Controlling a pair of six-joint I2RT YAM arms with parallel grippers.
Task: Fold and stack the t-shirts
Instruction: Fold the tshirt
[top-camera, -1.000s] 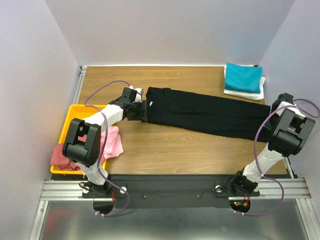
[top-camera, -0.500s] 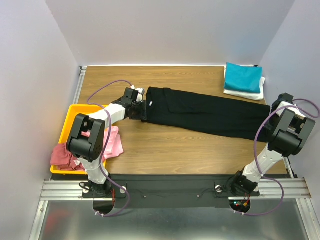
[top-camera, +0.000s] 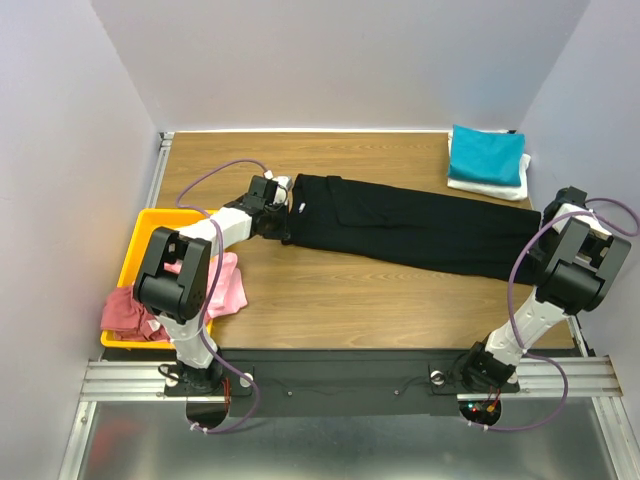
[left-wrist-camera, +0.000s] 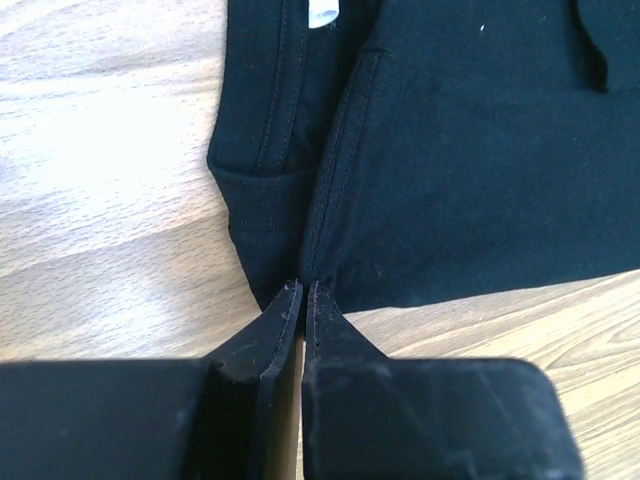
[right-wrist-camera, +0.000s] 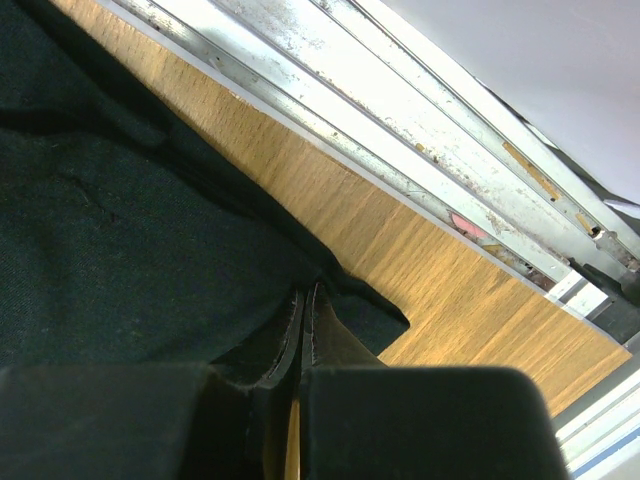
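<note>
The black t-shirt (top-camera: 420, 228) lies folded into a long band across the wooden table. My left gripper (top-camera: 285, 222) is at its left end. In the left wrist view that gripper (left-wrist-camera: 303, 288) is shut, its tips pinching the near hem of the black cloth (left-wrist-camera: 480, 150). My right gripper (top-camera: 543, 228) is at the shirt's right end. There it (right-wrist-camera: 305, 292) is shut on the black cloth (right-wrist-camera: 120, 250) near a corner. A folded teal t-shirt (top-camera: 485, 152) rests on a white t-shirt (top-camera: 503, 186) at the back right. A pink t-shirt (top-camera: 226, 284) and a dusty red t-shirt (top-camera: 124, 312) lie crumpled at the left.
A yellow tray (top-camera: 148, 232) sits at the table's left edge, with the pink and red shirts draped over its near part. A metal rail (right-wrist-camera: 400, 130) runs along the table's right edge, close to my right gripper. Grey walls enclose the table on three sides.
My left gripper has gone from open to shut on the black shirt's left hem and its arm has shifted slightly. The right arm and the shirt have not moved.
</note>
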